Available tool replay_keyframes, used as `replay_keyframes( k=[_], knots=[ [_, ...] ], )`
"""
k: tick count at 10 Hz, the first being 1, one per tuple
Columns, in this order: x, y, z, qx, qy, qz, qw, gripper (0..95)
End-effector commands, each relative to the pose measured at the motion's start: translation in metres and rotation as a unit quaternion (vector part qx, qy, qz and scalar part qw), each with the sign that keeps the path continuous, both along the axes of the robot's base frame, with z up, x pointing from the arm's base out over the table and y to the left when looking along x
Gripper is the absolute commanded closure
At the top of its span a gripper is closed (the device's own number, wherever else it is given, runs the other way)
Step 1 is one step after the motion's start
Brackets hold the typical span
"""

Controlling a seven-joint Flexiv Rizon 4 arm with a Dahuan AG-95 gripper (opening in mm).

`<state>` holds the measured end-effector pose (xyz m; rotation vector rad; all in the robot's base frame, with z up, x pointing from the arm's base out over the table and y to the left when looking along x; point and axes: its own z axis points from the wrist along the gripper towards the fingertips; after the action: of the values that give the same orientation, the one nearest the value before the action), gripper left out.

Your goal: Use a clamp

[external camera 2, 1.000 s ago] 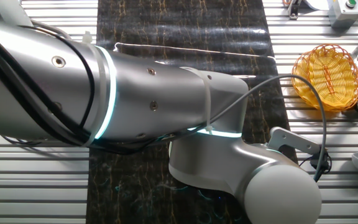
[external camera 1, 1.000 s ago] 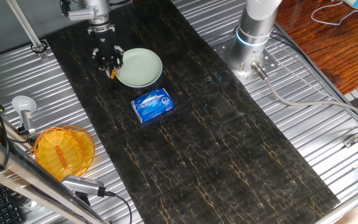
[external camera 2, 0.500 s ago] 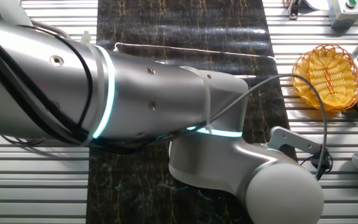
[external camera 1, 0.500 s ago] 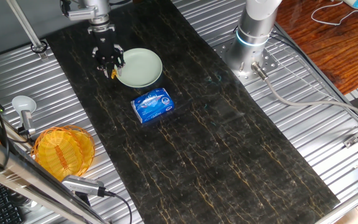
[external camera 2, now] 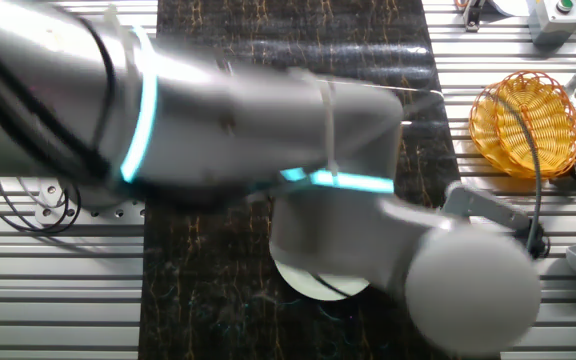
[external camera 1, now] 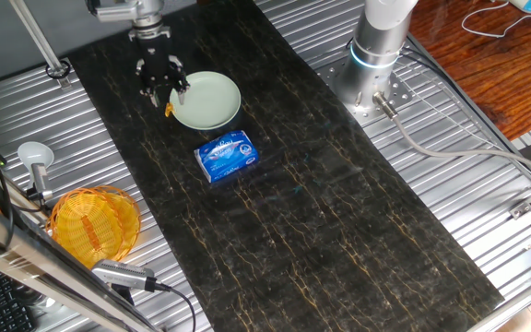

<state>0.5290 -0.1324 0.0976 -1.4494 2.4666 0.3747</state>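
1. Yellow-orange clamp lies at the pale green plate's left rim, just below the gripper.
2. Black fingers point down; they are spread open and hold nothing.

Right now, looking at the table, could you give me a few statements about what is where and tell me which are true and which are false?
1. The gripper is at the left edge of the pale green plate. True.
2. The blue packet lies on the plate. False: it lies on the dark mat, apart from the plate.
3. A small yellow-orange clamp shows just below the gripper, at the plate's rim. True.
4. The orange wicker basket sits on the dark mat. False: it stands on the ribbed metal surface beside the mat.
5. The plate holds food. False: it looks empty.
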Motion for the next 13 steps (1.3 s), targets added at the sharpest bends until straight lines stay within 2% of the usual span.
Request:
replay_keyframes(
  k=[1, 2, 3, 4, 5, 6, 7, 9, 11, 13],
  knots=[
    [0.017, 0.036, 0.013, -0.052, 0.034, -0.110, 0.9920, 76.0],
    [0.025, 0.060, 0.016, -0.049, 0.044, -0.141, 0.9877, 95.0],
    [0.028, 0.080, 0.021, -0.057, 0.050, -0.166, 0.9833, 95.0],
    [0.030, 0.102, 0.026, -0.076, 0.053, -0.187, 0.9780, 95.0],
    [0.030, 0.120, 0.031, -0.083, 0.056, -0.202, 0.9744, 95.0],
    [0.027, 0.137, 0.038, -0.097, 0.055, -0.209, 0.9715, 95.0],
    [0.026, 0.145, 0.042, -0.103, 0.053, -0.214, 0.9700, 95.0],
    [0.025, 0.155, 0.046, -0.135, 0.048, -0.218, 0.9653, 95.0],
    [0.021, 0.156, 0.050, -0.140, 0.057, -0.243, 0.9582, 95.0],
    [0.014, 0.158, 0.054, -0.136, 0.060, -0.242, 0.9587, 95.0]
  ],
)
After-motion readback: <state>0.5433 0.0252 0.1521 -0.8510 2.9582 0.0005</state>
